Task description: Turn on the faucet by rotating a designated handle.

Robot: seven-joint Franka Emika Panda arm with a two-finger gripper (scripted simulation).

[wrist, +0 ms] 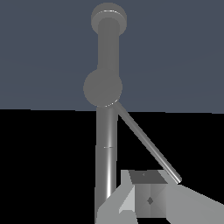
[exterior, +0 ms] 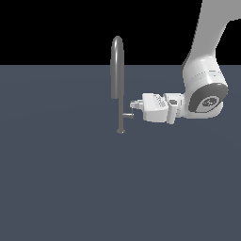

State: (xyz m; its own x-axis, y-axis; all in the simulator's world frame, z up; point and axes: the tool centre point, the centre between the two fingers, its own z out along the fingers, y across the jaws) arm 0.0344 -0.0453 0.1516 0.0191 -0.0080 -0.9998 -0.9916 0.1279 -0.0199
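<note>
exterior view faces the scene from afar; wrist view sits close; both share the faucet (exterior: 117, 70) (wrist: 107, 127).

The white arm (exterior: 207, 42) comes down from the exterior view's upper right, and its wrist bends sideways. The gripper (exterior: 133, 106) lies horizontal, its finger gap unclear.

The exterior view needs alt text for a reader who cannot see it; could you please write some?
A white robot gripper reaches horizontally from the exterior view's right to the small handle low on a tall grey faucet standing on a dark blue-grey floor.
</note>
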